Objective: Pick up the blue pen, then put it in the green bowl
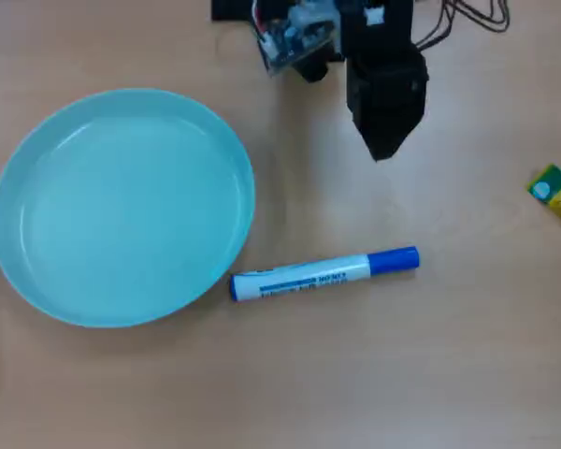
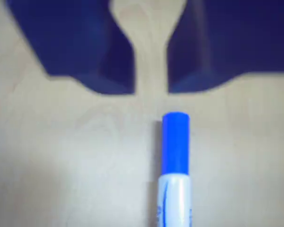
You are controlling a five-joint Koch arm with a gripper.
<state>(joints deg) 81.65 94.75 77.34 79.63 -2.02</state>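
Blurred and dark across the top of the wrist view, the gripper (image 2: 151, 90) shows two blue-black jaws with a narrow strip of bare wood between them — parted a little, not wide, and holding nothing. Just below that gap stands the blue pen (image 2: 175, 165), its bright blue cap end towards the jaws and its white barrel running off the bottom edge; the cap sits slightly to the right of the gap, apart from both jaws.

From overhead the blue pen (image 1: 323, 274) lies flat on the table (image 1: 355, 374), nearly level across the picture, cap to the right and the white tail end touching or all but touching the rim of the green bowl (image 1: 122, 206). That bowl is empty and takes up the left of the overhead view. The gripper (image 1: 381, 154) hangs above the pen's cap end in that picture, near it but clear of it (how high it rides over the wood I cannot tell).

My reading is that the pick-up is only at the approach: nothing is grasped, nothing is in the bowl. The next move seems to call for a wider opening, a small sideways correction so the barrel falls between the jaws, then a descent and a close — and a grasp nearer the middle of the barrel would likely carry better than one on the cap

Off at the right edge of the overhead view lies a small yellow-green object (image 1: 556, 195), well apart from all this
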